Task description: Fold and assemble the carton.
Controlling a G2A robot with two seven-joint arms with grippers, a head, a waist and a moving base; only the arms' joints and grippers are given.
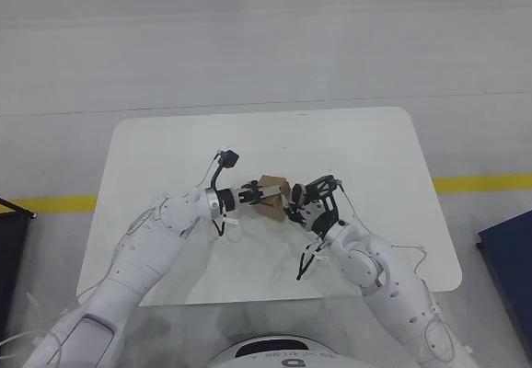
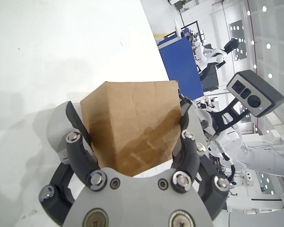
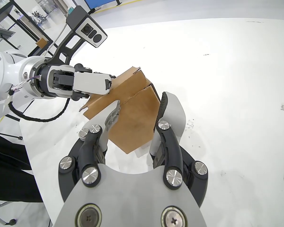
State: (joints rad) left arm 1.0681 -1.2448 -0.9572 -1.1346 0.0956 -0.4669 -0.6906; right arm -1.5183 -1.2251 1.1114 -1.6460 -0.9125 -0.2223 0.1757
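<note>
Carton [image 1: 271, 195] of brown cardboard, partly folded, sits at the middle of the white bench [image 1: 358, 156], between two arms. Left pincer [image 2: 130, 119] is open around its left end, one finger on each side. Right pincer [image 3: 139, 106] is partly closed across its right end, pads pressing the cardboard.

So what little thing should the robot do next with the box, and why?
Probably the right pincer should bend its panel a bit further toward the left pincer. Both pincers straddle the carton from opposite sides, and the crease between its two brown panels looks only partly folded, so the box isn't squared up yet.
</note>
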